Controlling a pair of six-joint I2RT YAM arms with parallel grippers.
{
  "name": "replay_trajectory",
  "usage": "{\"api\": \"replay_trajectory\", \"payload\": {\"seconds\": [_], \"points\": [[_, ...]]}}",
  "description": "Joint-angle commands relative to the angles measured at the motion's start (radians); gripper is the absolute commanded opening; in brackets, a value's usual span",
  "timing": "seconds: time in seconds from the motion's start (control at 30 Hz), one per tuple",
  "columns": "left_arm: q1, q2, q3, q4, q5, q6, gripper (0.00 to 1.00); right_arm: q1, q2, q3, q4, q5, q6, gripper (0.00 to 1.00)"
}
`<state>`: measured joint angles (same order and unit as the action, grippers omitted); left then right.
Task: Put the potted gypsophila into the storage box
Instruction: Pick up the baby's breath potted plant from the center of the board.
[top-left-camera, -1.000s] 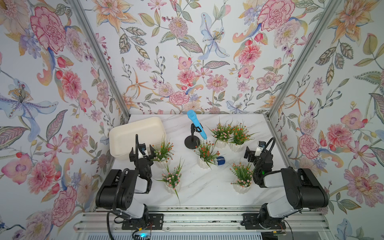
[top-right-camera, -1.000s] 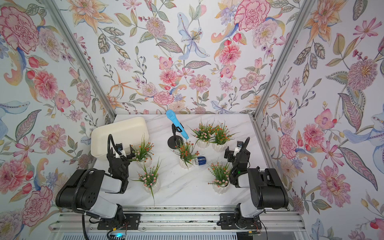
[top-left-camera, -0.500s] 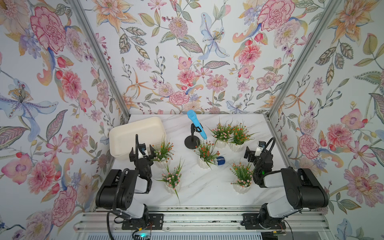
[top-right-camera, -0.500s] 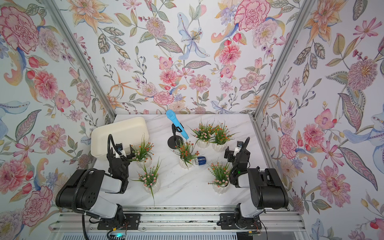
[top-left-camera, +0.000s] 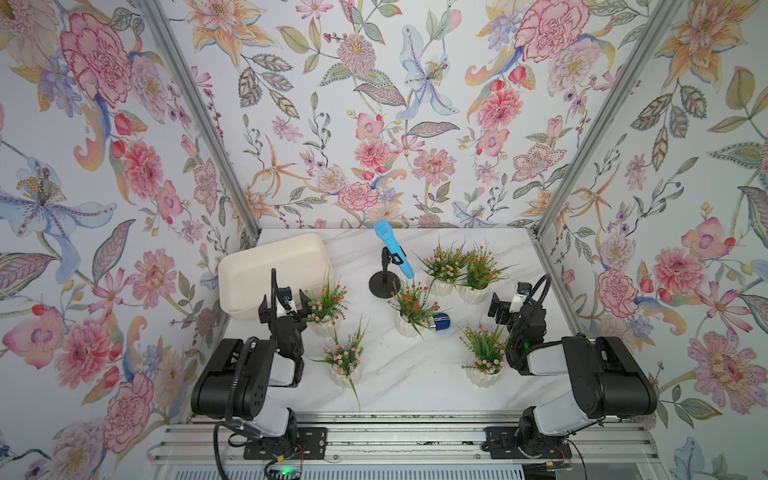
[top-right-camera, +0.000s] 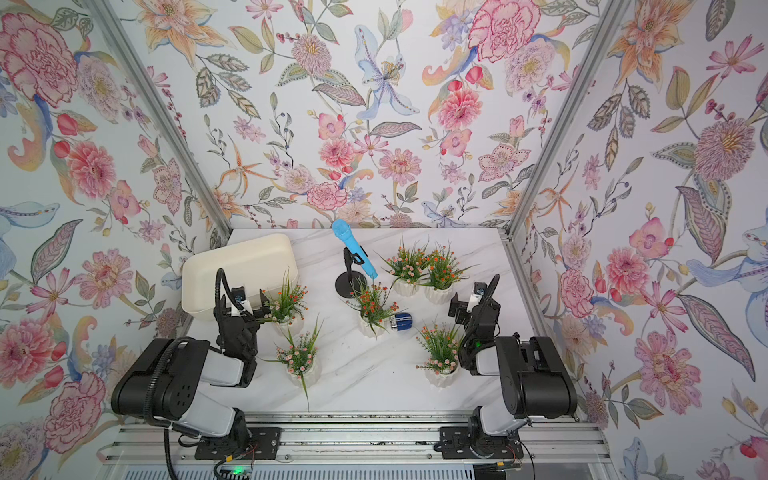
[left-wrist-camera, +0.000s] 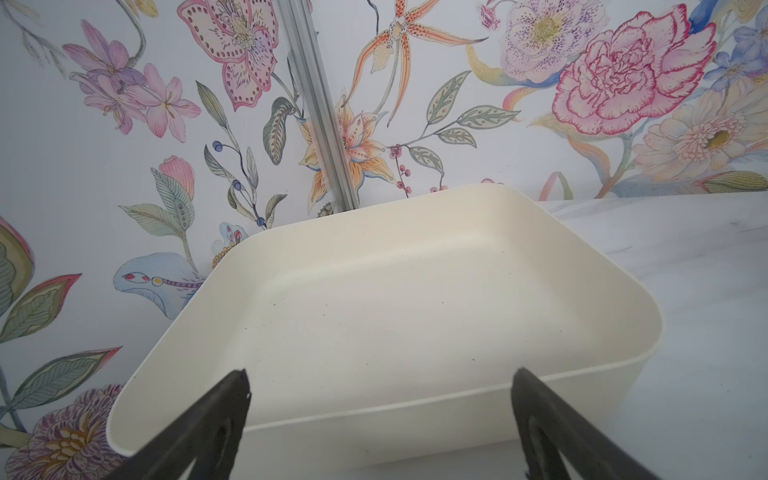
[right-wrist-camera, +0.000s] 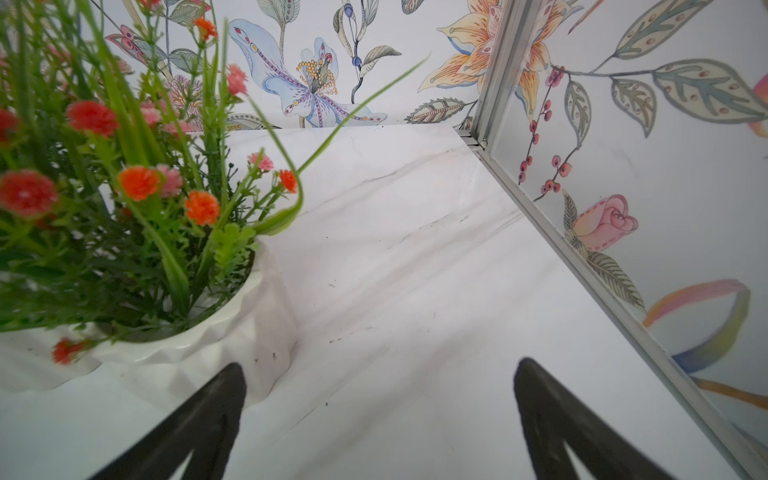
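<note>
staged robot test booth: floral wallpaper panels (top-left-camera: 374, 104), aluminium frame posts (top-left-camera: 199, 116), marble-look tabletop (top-left-camera: 415, 374), mounting rail (top-left-camera: 395, 440).

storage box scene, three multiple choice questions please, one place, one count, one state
1. Where on the table is the storage box? A near right B centre C far left
2. How many potted gypsophila stand outside it? A four B six C eight
3. The left gripper is: A open, empty B shut on a pot C shut on the box rim
1 C, it sits in the far left corner. 2 B, six pots show on the table, none in the box. 3 A, its jaws stand apart with nothing between.
</note>
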<state>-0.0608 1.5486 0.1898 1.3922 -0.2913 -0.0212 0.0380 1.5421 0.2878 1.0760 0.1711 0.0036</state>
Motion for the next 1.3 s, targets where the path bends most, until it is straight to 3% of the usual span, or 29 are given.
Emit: {"api": "replay_trajectory", "payload": {"seconds": [0.0, 0.33, 0.53, 0.63, 0.7, 0.83, 0.9, 1.1, 1.27], "points": [[0.008, 0.009, -0.003, 0.062, 0.010, 0.012, 1.00, 0.004, 0.001, -0.003, 0.040, -0.007, -0.014, 1.00], [0.007, 0.003, -0.012, 0.073, -0.038, -0.005, 1.00, 0.006, -0.004, -0.006, 0.048, -0.003, -0.018, 1.00], [0.005, -0.048, -0.069, 0.118, -0.060, -0.005, 1.00, 0.017, -0.167, 0.218, -0.442, 0.122, 0.014, 1.00], [-0.001, -0.167, -0.012, -0.080, -0.093, -0.013, 1.00, 0.021, -0.225, 0.277, -0.520, 0.055, 0.003, 1.00], [-0.003, -0.238, 0.046, -0.217, -0.080, -0.007, 1.00, 0.031, -0.248, 0.367, -0.679, 0.028, 0.041, 1.00], [-0.003, -0.347, 0.109, -0.291, -0.089, 0.033, 1.00, 0.069, -0.262, 0.535, -0.972, -0.004, 0.134, 1.00], [-0.003, -0.398, 0.184, -0.410, -0.089, 0.029, 1.00, 0.109, -0.275, 0.616, -1.096, -0.004, 0.183, 1.00], [-0.021, -0.467, 0.495, -0.922, -0.021, -0.202, 1.00, 0.238, -0.337, 0.765, -1.261, -0.191, 0.390, 1.00], [-0.123, -0.474, 0.727, -1.227, 0.056, -0.427, 1.00, 0.418, -0.335, 0.815, -1.240, -0.129, 0.621, 1.00]]}}
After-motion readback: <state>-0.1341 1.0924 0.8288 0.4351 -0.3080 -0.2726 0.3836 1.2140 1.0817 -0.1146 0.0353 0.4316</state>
